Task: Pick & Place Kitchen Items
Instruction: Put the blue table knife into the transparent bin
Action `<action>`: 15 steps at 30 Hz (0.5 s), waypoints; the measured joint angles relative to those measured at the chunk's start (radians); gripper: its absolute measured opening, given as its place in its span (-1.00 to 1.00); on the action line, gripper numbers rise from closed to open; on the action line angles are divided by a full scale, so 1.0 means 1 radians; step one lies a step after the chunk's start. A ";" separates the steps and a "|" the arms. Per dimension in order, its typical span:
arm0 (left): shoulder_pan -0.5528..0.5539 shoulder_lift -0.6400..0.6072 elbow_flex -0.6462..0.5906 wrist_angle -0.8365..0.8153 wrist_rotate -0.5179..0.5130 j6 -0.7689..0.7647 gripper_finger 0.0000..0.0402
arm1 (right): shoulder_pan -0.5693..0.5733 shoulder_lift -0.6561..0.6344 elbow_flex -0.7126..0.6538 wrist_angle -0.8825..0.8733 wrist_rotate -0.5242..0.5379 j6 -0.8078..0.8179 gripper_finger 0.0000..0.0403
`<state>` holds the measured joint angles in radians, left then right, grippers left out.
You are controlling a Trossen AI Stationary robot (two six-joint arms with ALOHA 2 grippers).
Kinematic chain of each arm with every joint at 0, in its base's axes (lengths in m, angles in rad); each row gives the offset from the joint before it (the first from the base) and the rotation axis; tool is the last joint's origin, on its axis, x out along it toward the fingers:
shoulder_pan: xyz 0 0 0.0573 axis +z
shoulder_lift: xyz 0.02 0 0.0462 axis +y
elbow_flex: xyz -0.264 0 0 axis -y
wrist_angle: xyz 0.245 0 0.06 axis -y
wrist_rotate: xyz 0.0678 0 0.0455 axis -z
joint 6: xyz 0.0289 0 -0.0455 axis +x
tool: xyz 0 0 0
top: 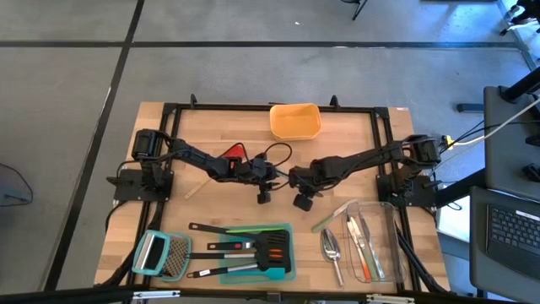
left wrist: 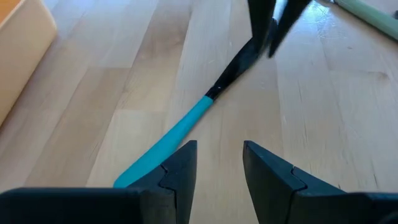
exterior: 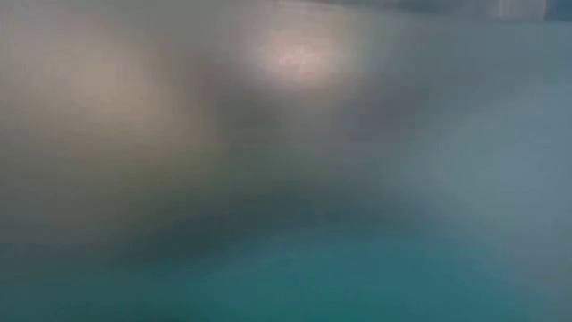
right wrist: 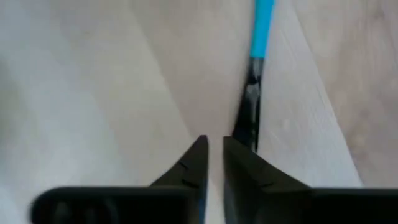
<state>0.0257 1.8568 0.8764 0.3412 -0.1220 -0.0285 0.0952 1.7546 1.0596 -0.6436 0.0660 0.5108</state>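
Both arms meet at mid table (top: pixel 221 207), tips close together. A teal-and-black utensil (left wrist: pixel 180 127) lies flat on the wood between them. Its teal handle runs toward the left gripper (left wrist: pixel 219 144) and its black end sits at the right gripper (right wrist: pixel 216 138). Left gripper is low over the wood w/ fingers (left wrist: pixel 177 168) apart and bare wood in the gap, so it's released. The handle end passes just beside or under one finger, not between them. Right gripper is right at the black shaft, which runs along its outer side. Can't tell if it's clamped on it or has let go. Elsewhere: orange tub (top: pixel 295 121) at the far edge, and a red turner (top: pixel 234 152) by the left arm. Black turners (top: pixel 253 247) lie on a teal tray (top: pixel 287 272) at the near edge, w/ a grater (top: pixel 160 253) to its left. On the right are a silver spoon (top: pixel 332 245), a green spatula (top: pixel 333 215) and a clear tub (top: pixel 384 211) holding cutlery (top: pixel 361 245). Low view is all blur, nothing readable.
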 joint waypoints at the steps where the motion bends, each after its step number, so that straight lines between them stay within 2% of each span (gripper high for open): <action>1: 0.000 0.000 0.000 0.000 0.000 -0.001 -0.38 | 0.006 0.000 0.020 -0.021 0.000 -0.014 -0.71; 4: 0.000 0.000 0.000 0.000 0.000 -0.002 -0.38 | 0.031 0.000 0.083 -0.090 0.022 -0.065 -0.46; 9: 0.000 0.000 0.000 -0.016 0.010 -0.003 -0.38 | 0.079 -0.001 0.137 -0.124 0.199 -0.187 0.01; 11: 0.000 0.000 0.000 -0.033 0.003 0.004 -0.38 | 0.085 -0.001 0.139 -0.125 0.218 -0.226 0.16; 15: 0.008 0.001 0.000 0.032 -0.106 0.003 -0.38 | 0.081 -0.001 0.139 -0.157 0.213 -0.120 0.28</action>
<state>0.0335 1.8580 0.8764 0.3736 -0.2284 -0.0255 0.1757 1.7535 1.1988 -0.8007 0.2786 0.3903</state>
